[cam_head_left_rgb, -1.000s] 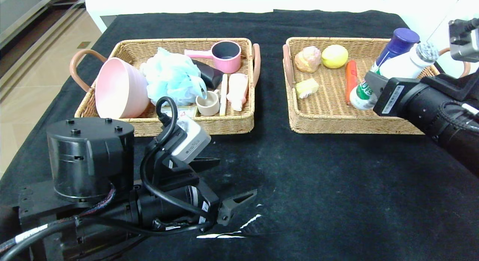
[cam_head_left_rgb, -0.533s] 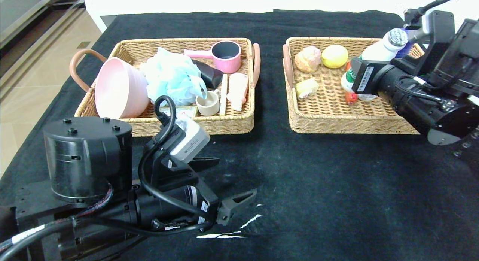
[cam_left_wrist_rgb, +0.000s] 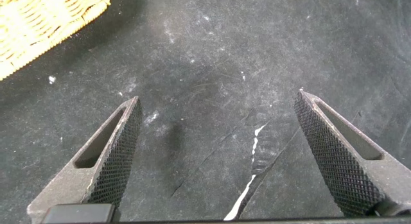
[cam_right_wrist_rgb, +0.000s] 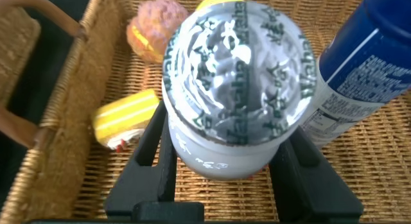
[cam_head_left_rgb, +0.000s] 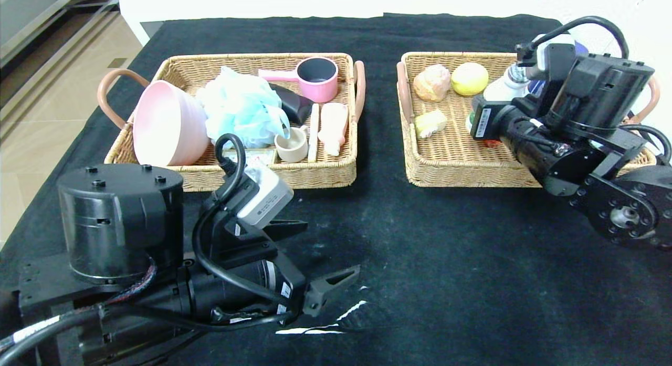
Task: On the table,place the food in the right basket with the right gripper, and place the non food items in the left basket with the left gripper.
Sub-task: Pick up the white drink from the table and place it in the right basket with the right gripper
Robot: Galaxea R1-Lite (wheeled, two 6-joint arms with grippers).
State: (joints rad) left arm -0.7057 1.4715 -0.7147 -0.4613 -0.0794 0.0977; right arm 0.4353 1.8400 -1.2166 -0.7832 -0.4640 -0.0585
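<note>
Clamping the white bottle [cam_right_wrist_rgb: 234,115] by its body, the right gripper [cam_right_wrist_rgb: 225,166] holds something light, rigid, slick — foil top fragile.

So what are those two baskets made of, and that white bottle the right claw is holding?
Both the left basket and the right basket look like woven wicker, tan and matte, with visible braided strands. The white bottle, clamped by the right gripper, seems smooth plastic with a crinkled, shiny foil lid. The left gripper rests open above the table.
</note>
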